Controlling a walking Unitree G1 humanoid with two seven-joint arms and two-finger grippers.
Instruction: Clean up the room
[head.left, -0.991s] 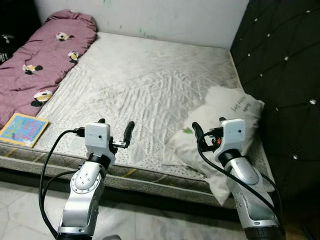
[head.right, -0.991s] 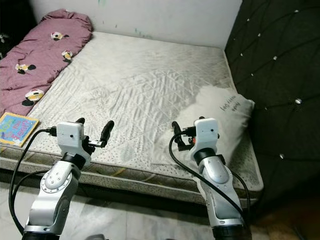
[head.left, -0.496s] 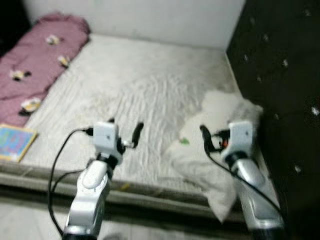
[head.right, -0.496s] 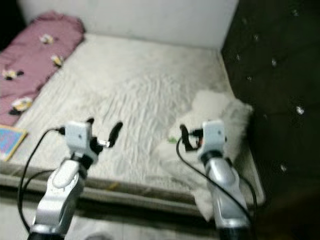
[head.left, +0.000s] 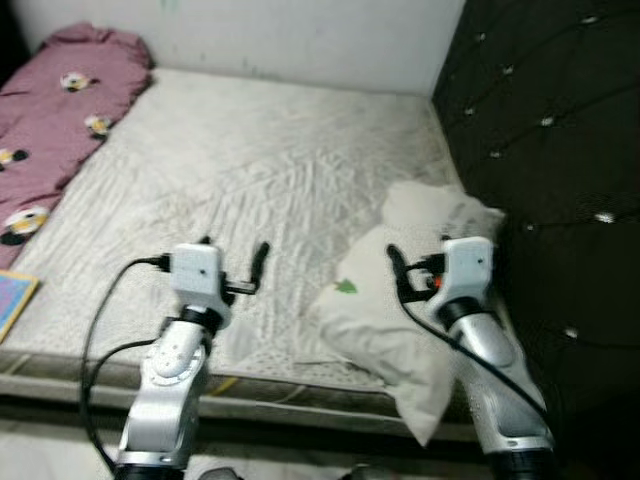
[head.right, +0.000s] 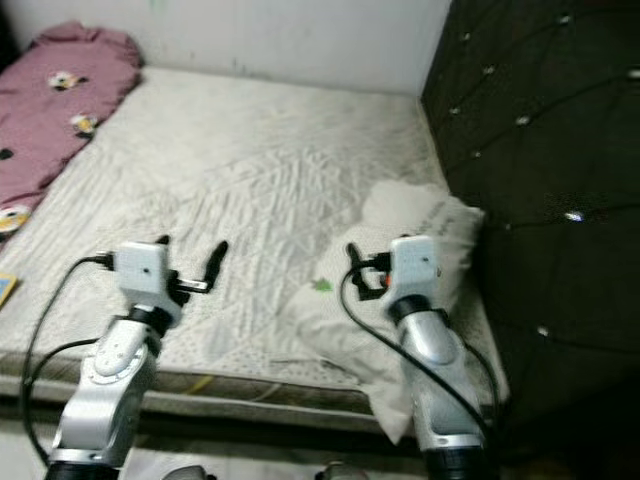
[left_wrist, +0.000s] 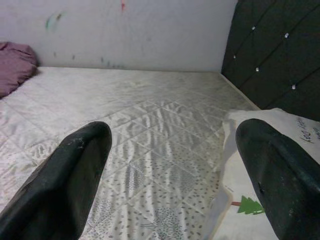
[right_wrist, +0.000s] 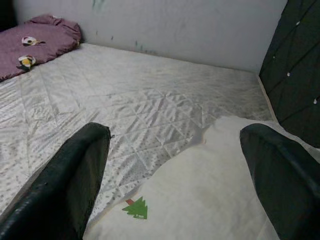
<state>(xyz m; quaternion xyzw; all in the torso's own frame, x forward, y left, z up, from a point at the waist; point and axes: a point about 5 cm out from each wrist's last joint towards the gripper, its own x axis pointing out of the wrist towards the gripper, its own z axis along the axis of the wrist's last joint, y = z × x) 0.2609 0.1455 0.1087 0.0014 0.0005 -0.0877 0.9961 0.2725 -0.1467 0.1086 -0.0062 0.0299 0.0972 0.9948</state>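
A white pillow (head.left: 400, 310) with a small green tree print lies at the right end of the bare quilted mattress (head.left: 250, 170), one corner drooping over the front edge. My right gripper (head.left: 420, 256) hovers just above it, open and holding nothing; in the right wrist view the pillow (right_wrist: 210, 190) lies below my wide-apart fingers (right_wrist: 60, 190). My left gripper (head.left: 233, 250) is open too, above the mattress near its front edge, left of the pillow (left_wrist: 240, 200). A purple blanket (head.left: 55, 110) with cartoon prints lies along the far left of the bed.
A black tufted headboard (head.left: 540, 130) rises on the right, close to my right arm. A pale wall (head.left: 300, 40) backs the bed. A colourful book (head.left: 8, 300) sits at the left edge of the mattress. Pale floor tiles (head.left: 60, 450) run along the bed's front.
The whole picture has shifted: the camera has swung to the right, so the blanket and book slide off left. Both arms keep the same raised, open pose.
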